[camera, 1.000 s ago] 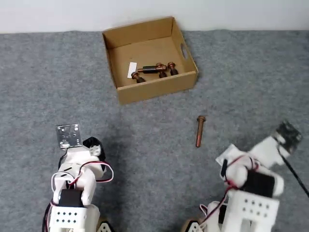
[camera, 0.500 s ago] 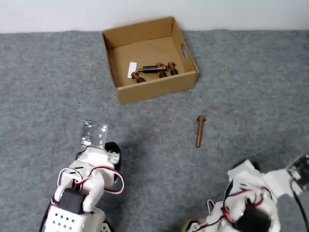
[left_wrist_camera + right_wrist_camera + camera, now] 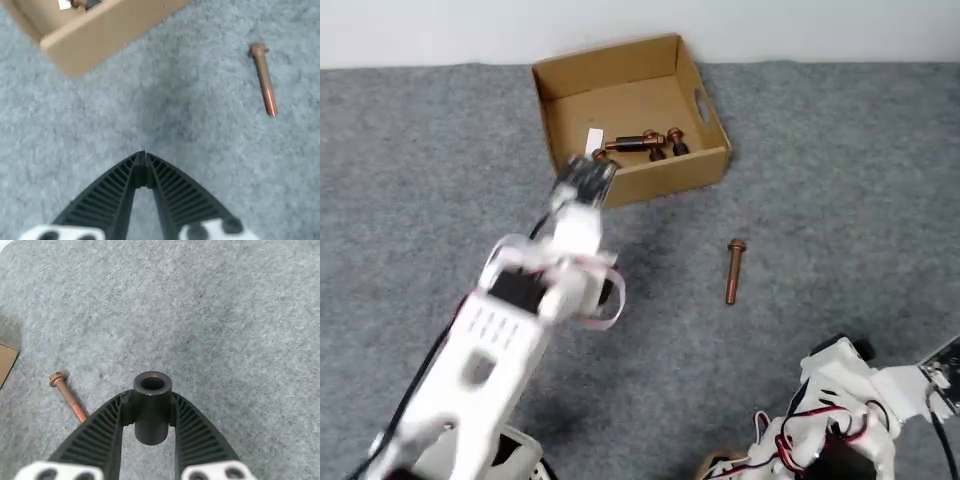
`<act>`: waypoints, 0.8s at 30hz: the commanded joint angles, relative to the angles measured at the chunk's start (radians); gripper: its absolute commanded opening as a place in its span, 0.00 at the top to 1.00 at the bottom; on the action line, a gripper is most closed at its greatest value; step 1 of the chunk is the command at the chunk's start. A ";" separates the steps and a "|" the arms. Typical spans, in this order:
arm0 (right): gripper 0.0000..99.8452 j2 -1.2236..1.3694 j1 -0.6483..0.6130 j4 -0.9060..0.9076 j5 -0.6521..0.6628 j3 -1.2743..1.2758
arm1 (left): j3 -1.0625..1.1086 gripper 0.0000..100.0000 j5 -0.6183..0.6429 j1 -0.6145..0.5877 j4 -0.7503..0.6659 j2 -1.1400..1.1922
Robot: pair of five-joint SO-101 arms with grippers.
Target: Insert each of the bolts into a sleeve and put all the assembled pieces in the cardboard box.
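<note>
A copper bolt [image 3: 733, 270] lies alone on the grey carpet, right of centre. The cardboard box [image 3: 645, 182] stands at the back with several assembled bolt-and-sleeve pieces [image 3: 642, 144] inside. My left arm [image 3: 535, 290] stretches toward the box's front wall. Its gripper [image 3: 145, 159] is shut and empty above the carpet, with the box [image 3: 100, 30] just ahead and the bolt [image 3: 263, 77] off to one side. My right arm [image 3: 840, 400] sits at the near right corner. Its gripper [image 3: 152, 432] is shut on a dark sleeve [image 3: 152, 407] held upright with the bore showing, and the bolt [image 3: 67, 395] lies beyond it.
A white label [image 3: 592, 145] lies on the box floor beside the pieces. Grey carpet [image 3: 840, 170] covers the whole table. A white wall runs along the back edge. A corner of the box [image 3: 6, 360] shows in the right wrist view.
The left arm has swung forward and rightward from the near left up to the box's front wall. The right arm has drawn back toward the near right edge with the sleeve.
</note>
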 commanded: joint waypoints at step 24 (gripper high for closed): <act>0.99 -0.002 0.012 -0.012 0.012 0.006 | -1.021 0.80 0.212 0.308 -0.008 1.017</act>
